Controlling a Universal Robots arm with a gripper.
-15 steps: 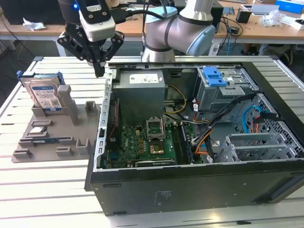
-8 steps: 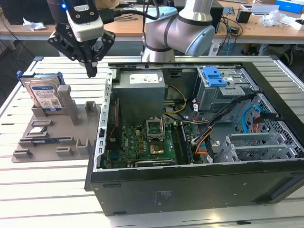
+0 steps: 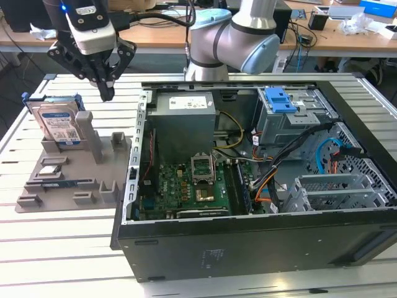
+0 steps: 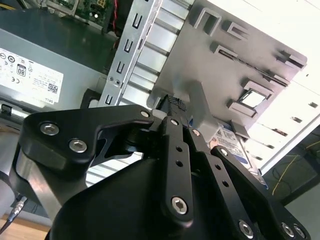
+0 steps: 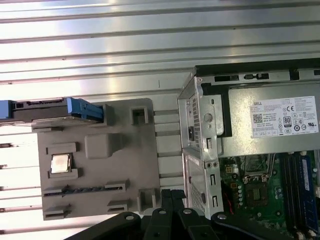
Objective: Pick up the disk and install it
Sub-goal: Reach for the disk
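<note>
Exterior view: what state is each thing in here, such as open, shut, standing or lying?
Gripper: shut, empty, raised near the tray.
Disk: upright in the tray, not held.
Case: side open, insides showing.
Chip: lying flat in the tray.

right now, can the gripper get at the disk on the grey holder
Probably yes: the disk stands upright on the grey holder with nothing over its top, and the gripper hangs above the holder just beside it, though its jaws look shut.

An open computer case (image 3: 248, 248) lies on the slatted tabletop (image 3: 62, 254); in the exterior view a grey tray (image 3: 68, 183) sits at its nine o'clock.
</note>
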